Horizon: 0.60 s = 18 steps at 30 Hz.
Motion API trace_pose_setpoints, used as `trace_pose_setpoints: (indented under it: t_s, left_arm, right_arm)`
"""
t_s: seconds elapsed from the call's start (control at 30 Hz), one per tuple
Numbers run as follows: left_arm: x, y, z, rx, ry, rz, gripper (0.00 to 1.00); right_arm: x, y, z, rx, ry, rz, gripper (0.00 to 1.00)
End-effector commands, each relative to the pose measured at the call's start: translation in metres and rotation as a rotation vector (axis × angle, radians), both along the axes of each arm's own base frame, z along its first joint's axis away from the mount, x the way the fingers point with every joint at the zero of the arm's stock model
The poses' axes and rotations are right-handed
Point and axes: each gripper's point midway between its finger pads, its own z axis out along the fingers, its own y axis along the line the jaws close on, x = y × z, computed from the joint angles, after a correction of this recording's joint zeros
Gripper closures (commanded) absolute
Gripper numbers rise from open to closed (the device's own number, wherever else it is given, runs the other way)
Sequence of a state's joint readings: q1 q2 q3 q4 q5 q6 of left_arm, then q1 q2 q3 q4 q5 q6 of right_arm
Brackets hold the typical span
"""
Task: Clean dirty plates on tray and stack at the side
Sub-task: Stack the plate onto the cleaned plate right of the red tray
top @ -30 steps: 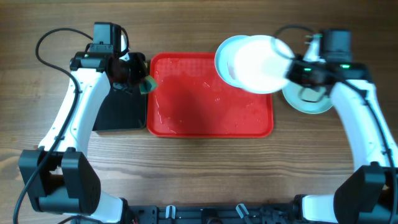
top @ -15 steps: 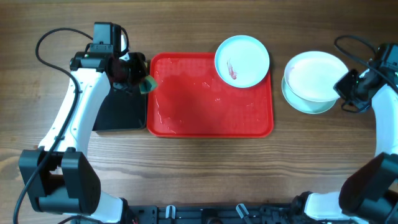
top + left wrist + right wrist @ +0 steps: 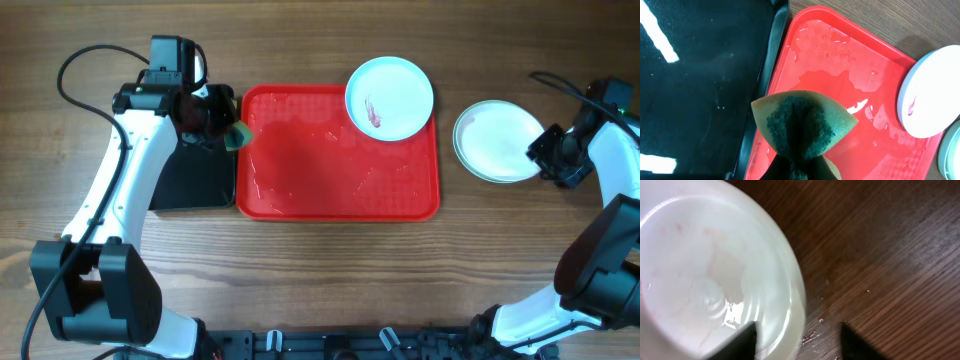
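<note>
Judging from how things lie, the cleaning is about two-thirds done. A white-pinkish round shallow plate [image 3: 497, 138] sits on top of a pale turquoise under-plate [image 3: 464, 163] on the brown wooden table [image 3: 320, 260], well to the right of the large red rectangular plastic tray [image 3: 320, 170]. The right gripper [image 3: 545, 152] is low at this stack's right edge. In the right wrist view its fingers [image 3: 747, 341] stand apart, one over the wet plate and one over bare wood, so it is released and grips nothing.

One white round plate with a reddish-brown smear [image 3: 390, 97] lies in the tray's far right corner, overhanging the rim. The tray floor shows puddles of water.

The left gripper [image 3: 225, 128] is clenched on a folded yellow-green scrubbing sponge [image 3: 805, 127]. It hovers over the tray's left edge, just beside the smaller black rectangular tray [image 3: 190, 180].

The step in hand looks like the changeover to the last dirty plate. Next, the right arm likely needs to reach across and steady or lift that plate, while the sponge crosses the tray to scrub the smear.
</note>
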<state>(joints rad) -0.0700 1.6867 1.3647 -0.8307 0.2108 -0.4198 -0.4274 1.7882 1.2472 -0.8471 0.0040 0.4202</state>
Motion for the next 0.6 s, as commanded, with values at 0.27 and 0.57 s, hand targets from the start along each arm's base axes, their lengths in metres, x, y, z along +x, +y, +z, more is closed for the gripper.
trace_pose_setpoints:
  t_s: [0.27, 0.57]
  left_arm:
    - [-0.001, 0.0, 0.0, 0.006, -0.005, -0.018, 0.96]
    - [-0.001, 0.0, 0.0, 0.006, -0.005, -0.018, 0.96]
  right_arm:
    - [0.037, 0.055, 0.023, 0.216, -0.156, 0.209, 0.37]
    - [0.086, 0.153, 0.072, 0.162, -0.295, 0.474, 0.44]
